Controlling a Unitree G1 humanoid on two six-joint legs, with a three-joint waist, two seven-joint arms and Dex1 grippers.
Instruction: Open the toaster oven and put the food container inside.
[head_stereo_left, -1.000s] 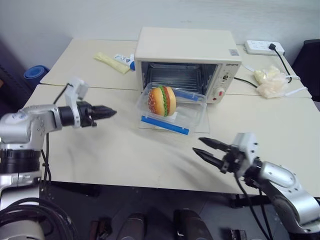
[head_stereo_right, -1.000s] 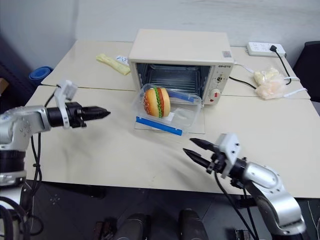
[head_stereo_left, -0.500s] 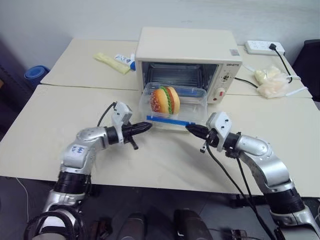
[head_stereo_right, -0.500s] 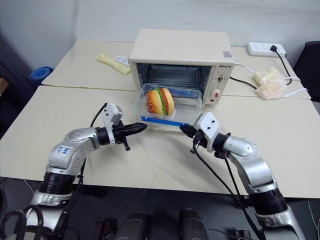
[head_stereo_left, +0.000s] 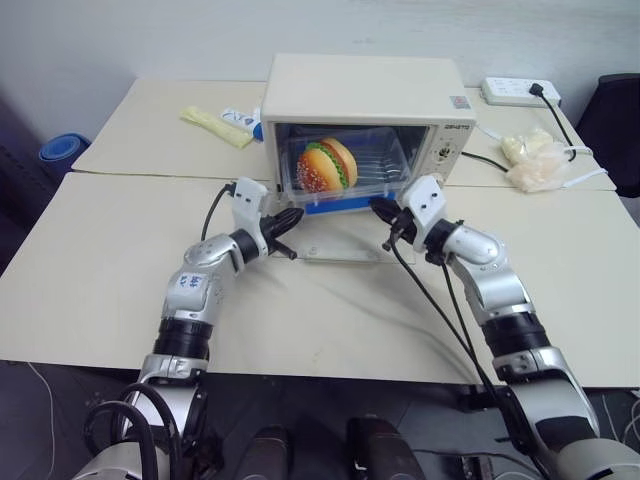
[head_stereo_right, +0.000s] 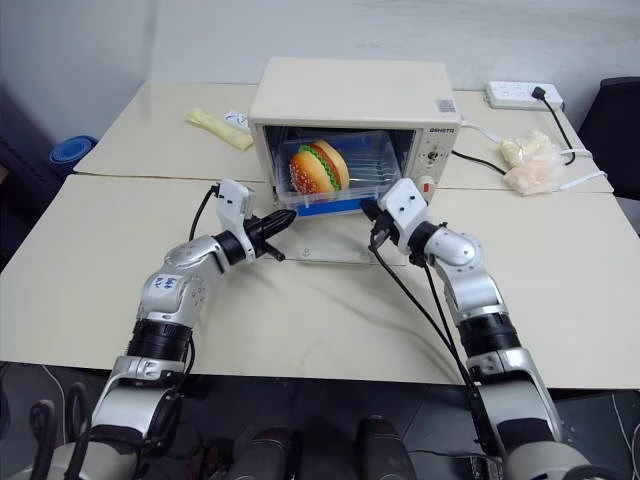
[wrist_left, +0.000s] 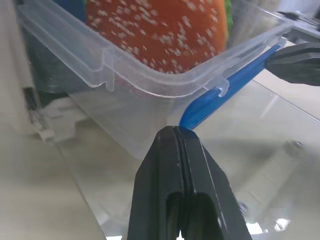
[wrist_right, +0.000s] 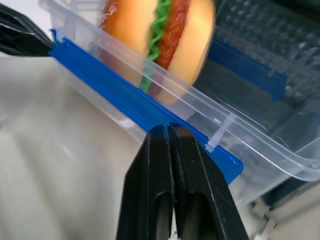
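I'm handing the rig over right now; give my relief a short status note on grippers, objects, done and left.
Left gripper: shut, tips at the near-left corner of the clear plastic food container with blue clip strips.
Right gripper: shut, tips at its near blue strip.
Cream-white boxy toaster oven: glass door down flat on the table.
Done: oven opened; container, toy hamburger inside, partly in the cavity.
Left: push it fully in.
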